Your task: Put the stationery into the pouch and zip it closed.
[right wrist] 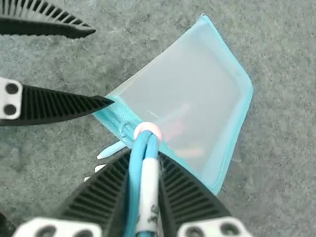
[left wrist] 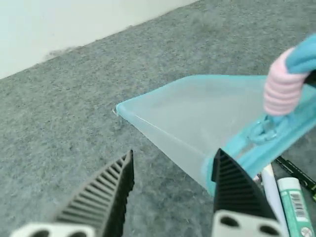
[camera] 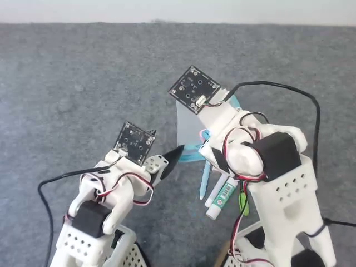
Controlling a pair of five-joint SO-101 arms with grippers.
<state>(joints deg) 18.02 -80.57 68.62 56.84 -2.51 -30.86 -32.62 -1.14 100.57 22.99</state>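
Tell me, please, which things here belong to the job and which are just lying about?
Job: pouch, blue zipper pull in the right gripper, pale pens, green-labelled stick, open left gripper.
Lying about: grey mat, black cable.

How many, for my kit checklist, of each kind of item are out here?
Pouch: 1
Pens: 2 (both loose)
Glue stick: 1
Dark thin stick, possibly a pencil: 1
Total: 5
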